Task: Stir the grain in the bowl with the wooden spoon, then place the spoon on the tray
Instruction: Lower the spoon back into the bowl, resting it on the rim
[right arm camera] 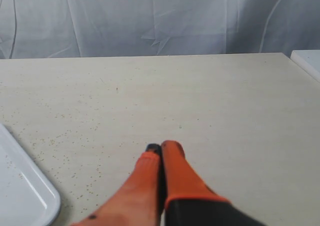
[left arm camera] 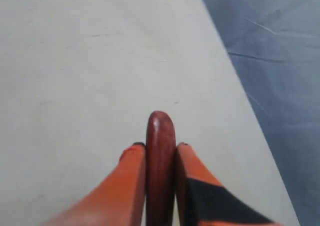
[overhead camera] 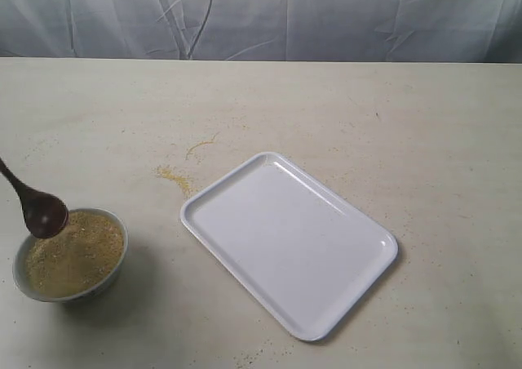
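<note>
The small pale bowl (overhead camera: 114,263) sits at the near left of the table, heaped with yellow-tan grain (overhead camera: 77,259). The dark wooden spoon (overhead camera: 39,210) slants in from the left edge, its oval head over the bowl's far-left rim, at the grain's edge. In the left wrist view my left gripper (left arm camera: 160,147) is shut on the spoon's handle (left arm camera: 160,156), which sticks out between the orange fingers. The arm itself is outside the exterior view. The white tray (overhead camera: 359,287) lies right of the bowl. My right gripper (right arm camera: 162,148) is shut on nothing, hovering over the table beside a tray corner (right arm camera: 30,201).
Spilled grain (overhead camera: 173,175) lies on the table between bowl and tray, with more specks (overhead camera: 249,357) near the tray's front edge. A wrinkled grey cloth (overhead camera: 261,14) hangs behind the table's far edge.
</note>
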You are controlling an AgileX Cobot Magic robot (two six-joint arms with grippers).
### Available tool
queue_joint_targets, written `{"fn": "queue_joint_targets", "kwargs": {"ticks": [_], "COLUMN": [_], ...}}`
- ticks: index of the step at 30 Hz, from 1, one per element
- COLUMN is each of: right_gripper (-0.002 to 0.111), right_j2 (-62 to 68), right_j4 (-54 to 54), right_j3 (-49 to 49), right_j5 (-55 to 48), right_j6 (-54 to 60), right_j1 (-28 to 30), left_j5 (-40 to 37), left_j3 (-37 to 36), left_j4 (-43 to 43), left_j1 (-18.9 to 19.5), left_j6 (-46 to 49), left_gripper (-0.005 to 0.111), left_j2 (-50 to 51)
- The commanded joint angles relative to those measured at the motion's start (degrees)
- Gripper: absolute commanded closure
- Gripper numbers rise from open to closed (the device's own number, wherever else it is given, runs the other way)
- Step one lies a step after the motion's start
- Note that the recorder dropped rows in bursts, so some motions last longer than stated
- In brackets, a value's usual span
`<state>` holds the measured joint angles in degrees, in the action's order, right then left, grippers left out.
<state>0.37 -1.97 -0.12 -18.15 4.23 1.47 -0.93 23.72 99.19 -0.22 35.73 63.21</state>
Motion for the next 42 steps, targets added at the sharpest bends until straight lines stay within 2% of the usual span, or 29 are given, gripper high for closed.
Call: {"fn": "queue_joint_targets", "kwargs": {"ticks": [1, 6, 12, 15, 21, 30, 34, 39, 42], "right_gripper": [0.108, 0.108, 0.108, 0.108, 0.108, 0.108, 0.108, 0.108, 0.108], "right_j2": [-0.37, -0.37, -0.37, -0.37, -0.37, -0.37, -0.37, -0.37, -0.37], "right_j4": [0.01, 0.01, 0.01, 0.01, 0.01, 0.01, 0.01, 0.01, 0.01], "right_j3": [0.12, 0.12, 0.12, 0.12, 0.12, 0.12, 0.12, 0.12, 0.12], "right_j5": [0.66, 0.66, 0.66, 0.66, 0.66, 0.66, 0.66, 0.66, 0.66], "right_j6": [0.09, 0.09, 0.09, 0.09, 0.09, 0.09, 0.09, 0.09, 0.09], "right_j1": [-0.17, -0.17, -0.17, -0.17, -0.17, -0.17, -0.17, -0.17, -0.17], "left_j5": [5.72, 5.39, 11.62, 12.23, 4.22, 5.87, 7.08, 5.64, 4.32], "left_j3": [-5.91, -7.39, -7.39, -7.39, -5.05, -2.92, -2.79, -2.79, -2.79], "left_j4": [0.76, 0.76, 0.76, 0.76, 0.76, 0.69, -2.00, -3.24, -3.51], "left_j1": [-2.00, -2.75, -2.75, -2.75, -2.75, -2.75, -2.75, -2.75, -2.75], "left_j6": [-8.94, -11.41, -18.92, -18.92, -19.15, -19.19, -19.09, -19.09, -19.09], "left_gripper": [0.107, 0.107, 0.107, 0.107, 0.107, 0.107, 0.107, 0.107, 0.102], "left_j2": [0.05, 0.15, 0.43, 2.57, 9.26, 10.93, 10.97, 12.62, 13.67]}}
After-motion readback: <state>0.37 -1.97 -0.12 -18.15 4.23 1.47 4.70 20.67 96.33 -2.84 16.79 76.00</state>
